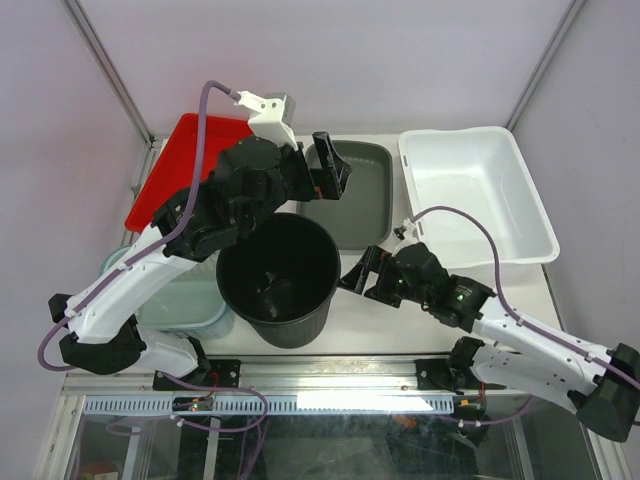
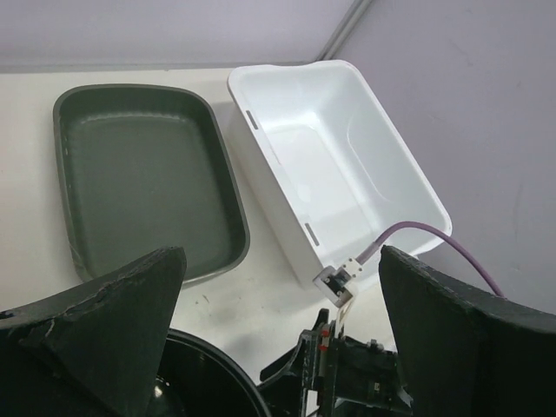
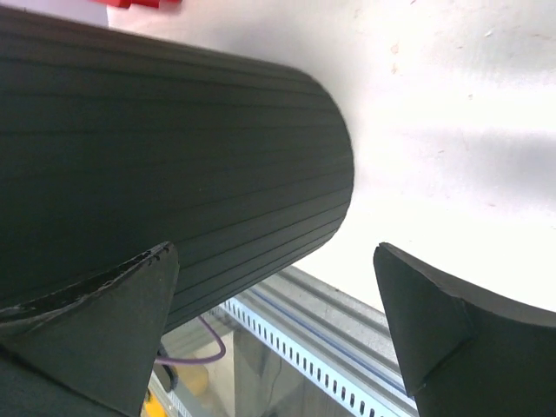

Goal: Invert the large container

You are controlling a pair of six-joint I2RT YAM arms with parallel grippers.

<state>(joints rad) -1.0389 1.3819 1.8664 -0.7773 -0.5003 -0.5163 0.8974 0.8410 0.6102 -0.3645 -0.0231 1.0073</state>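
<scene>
White table (image 1: 370, 325), pale walls on three sides, metal rail along the near edge.

Large container (image 1: 275, 280): black, round, ribbed outer wall. It stood upright near the front centre of the table, mouth up, so not inverted. Something glinted on its floor in the overhead view; too dark to tell what.

Left gripper (image 1: 335, 165): hung above the back of the table, over the far left part of the grey tray (image 1: 355, 200) and just behind the container's far rim. Jaws were spread wide with nothing between them. Its wrist camera looked down between both fingers (image 2: 95, 321) onto the grey tray, the white tub (image 2: 330, 165) and a sliver of the container's rim at the bottom.

Right gripper (image 1: 358, 280): low and just right of the container, pointing at its side wall. Jaws were spread fully and gripped nothing. In the wrist view the ribbed wall filled the left and top of the frame, and one finger (image 3: 95, 321) lay close against it. Contact was possible, but I could not tell from this angle. The other finger stood off over bare table.

Other items: red tray (image 1: 170, 165) at back left, partly under the left arm. Pale green box (image 1: 185, 305) sat at front left, just beside the container. White tub at back right, alongside the grey tray without touching it. Purple cable (image 1: 470, 215) looped over the right arm.
</scene>
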